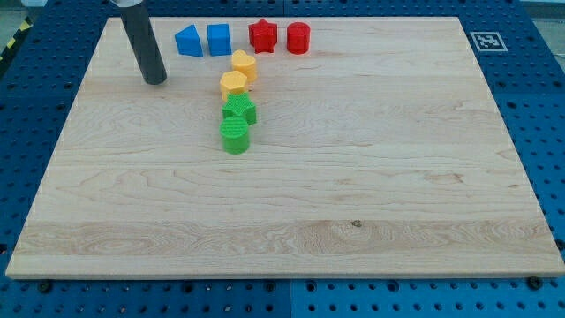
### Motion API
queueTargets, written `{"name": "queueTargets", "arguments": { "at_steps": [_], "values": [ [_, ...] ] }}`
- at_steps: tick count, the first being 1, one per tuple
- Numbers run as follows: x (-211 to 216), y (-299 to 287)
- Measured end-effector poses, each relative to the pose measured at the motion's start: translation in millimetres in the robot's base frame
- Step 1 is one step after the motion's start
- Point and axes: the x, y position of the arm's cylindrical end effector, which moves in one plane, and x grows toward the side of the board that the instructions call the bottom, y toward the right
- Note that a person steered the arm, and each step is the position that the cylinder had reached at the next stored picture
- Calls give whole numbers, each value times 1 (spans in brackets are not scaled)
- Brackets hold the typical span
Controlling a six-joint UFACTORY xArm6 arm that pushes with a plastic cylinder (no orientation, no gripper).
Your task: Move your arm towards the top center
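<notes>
My tip (155,80) rests on the wooden board (353,177) near its top left, left of all the blocks. A blue triangle-like block (187,41) and a blue cube (218,39) sit at the top, up and right of the tip. A red star block (262,35) and a red cylinder (297,38) stand further right along the top edge. Two yellow blocks (244,65) (233,84) run downward from there, followed by a green block (239,109) and a green cylinder (235,137).
The board lies on a blue perforated table (538,106). A black-and-white marker tag (486,41) is fixed at the board's top right corner.
</notes>
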Motion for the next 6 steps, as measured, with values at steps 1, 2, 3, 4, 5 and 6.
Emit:
{"name": "queueTargets", "arguments": {
  "at_steps": [1,2,3,4,5,6],
  "values": [
    [0,0],
    [-5,21],
    [-6,19],
    [-21,-9],
    [-74,-23],
    [-144,8]
  ]
}}
